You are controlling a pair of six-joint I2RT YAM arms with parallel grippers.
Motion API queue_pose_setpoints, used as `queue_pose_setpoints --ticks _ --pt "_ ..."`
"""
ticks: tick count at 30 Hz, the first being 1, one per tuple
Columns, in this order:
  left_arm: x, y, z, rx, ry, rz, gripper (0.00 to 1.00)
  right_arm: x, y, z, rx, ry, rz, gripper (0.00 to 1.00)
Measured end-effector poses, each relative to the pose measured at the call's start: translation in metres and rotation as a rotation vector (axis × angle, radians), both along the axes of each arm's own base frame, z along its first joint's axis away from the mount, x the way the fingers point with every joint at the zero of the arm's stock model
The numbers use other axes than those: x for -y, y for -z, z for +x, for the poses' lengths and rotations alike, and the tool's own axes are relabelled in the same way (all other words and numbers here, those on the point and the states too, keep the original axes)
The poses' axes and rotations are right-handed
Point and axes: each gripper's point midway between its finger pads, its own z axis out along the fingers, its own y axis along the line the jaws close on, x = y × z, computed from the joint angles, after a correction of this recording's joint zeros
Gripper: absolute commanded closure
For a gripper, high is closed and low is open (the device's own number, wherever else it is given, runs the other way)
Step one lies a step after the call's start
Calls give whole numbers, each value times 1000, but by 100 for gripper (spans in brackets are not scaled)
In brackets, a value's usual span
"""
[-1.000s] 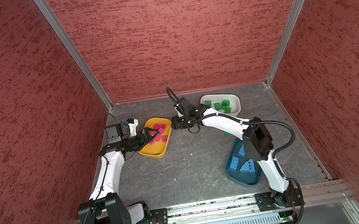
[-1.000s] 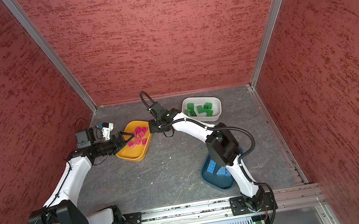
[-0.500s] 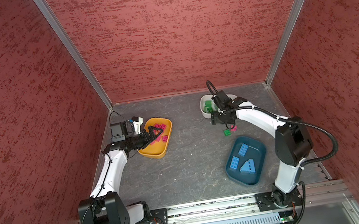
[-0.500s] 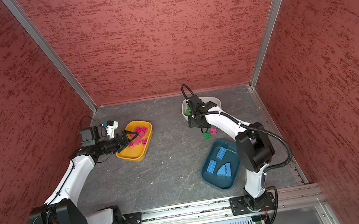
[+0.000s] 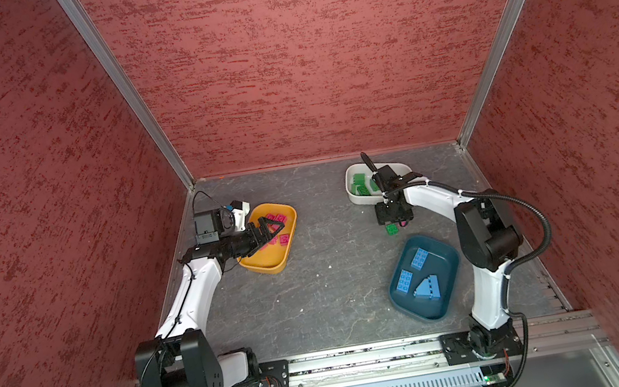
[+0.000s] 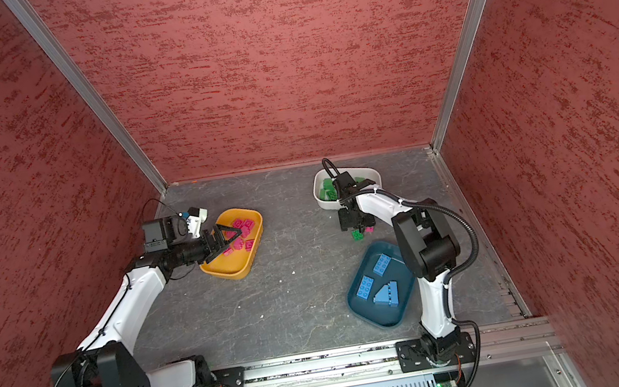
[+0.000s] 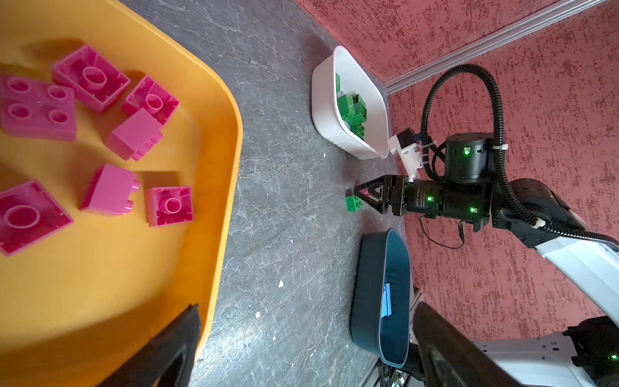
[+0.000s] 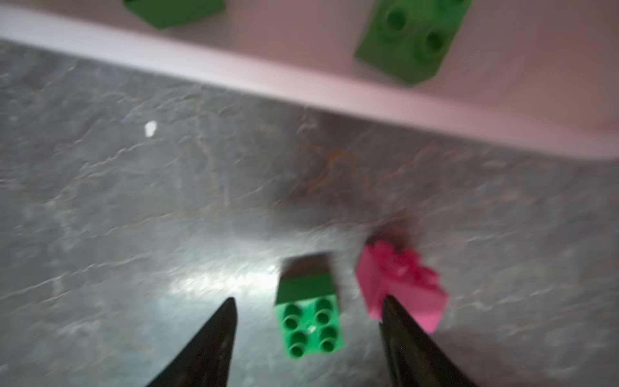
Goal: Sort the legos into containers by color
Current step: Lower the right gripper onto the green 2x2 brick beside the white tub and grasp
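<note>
Top view: grey veined tabletop point(image 5: 314, 286), red textured walls point(image 5: 278, 60); white bin point(image 5: 358, 197) at 1 o'clock; left gripper point(image 5: 272, 232), right gripper point(image 5: 395, 222) both wide, empty.

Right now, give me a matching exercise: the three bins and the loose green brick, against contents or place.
1 yellow-orange bin
2 white bin
3 dark teal bin
4 loose green brick

A holds blue bricks
B on the table, between the jaws of the open right pincer
C holds pink bricks
D holds green bricks

Pairs: 1-C, 2-D, 3-A, 4-B
</note>
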Motion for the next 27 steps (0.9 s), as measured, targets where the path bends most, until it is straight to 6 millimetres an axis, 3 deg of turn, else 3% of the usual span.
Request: queue_pose_setpoints --ticks 13,23,27 --pt "5 -5 1 9 7 -20 1 -4 -2 5 21 -10 34 43" --pt "11 -5 2 9 21 -30 1 -3 -27 -6 45 -18 55 45" --pt "11 -3 3 1 22 -31 1 -1 -19 -15 15 -20 48 47"
